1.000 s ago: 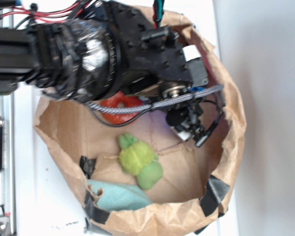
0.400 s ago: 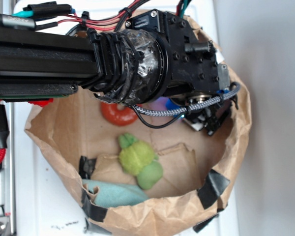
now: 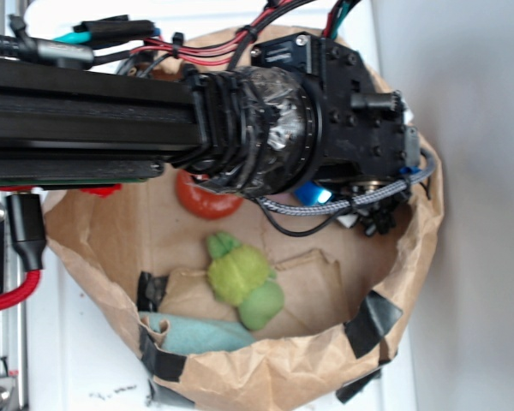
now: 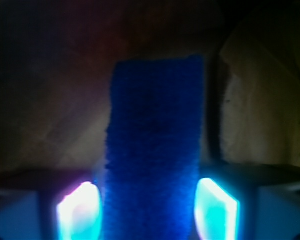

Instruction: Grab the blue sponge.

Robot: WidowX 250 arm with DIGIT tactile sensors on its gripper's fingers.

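One blue sponge (image 4: 154, 150), coarse foam, stands between the two glowing fingers (image 4: 214, 207) of the gripper (image 4: 150, 210); whether they're pinching it, I cannot tell. It's inside one crumpled brown paper bag (image 3: 415, 257), alongside one orange ring (image 3: 204, 199), one fuzzy green toy (image 3: 242, 278), one teal cloth (image 3: 201, 336).

White tabletop (image 3: 77, 342) carries a crumpled brown paper bag (image 3: 265, 381), sides rolled down into a bowl shape, black tape patches on the rim. Bag's paper floor holds the objects — orange ring (image 3: 204, 199) partly under the arm, green plush toy (image 3: 242, 281) near the middle, pale teal cloth (image 3: 193, 336) against the near wall, blue sponge (image 3: 312, 193) mostly hidden by the arm. Metal rail (image 3: 2, 360) runs along the table's left edge.
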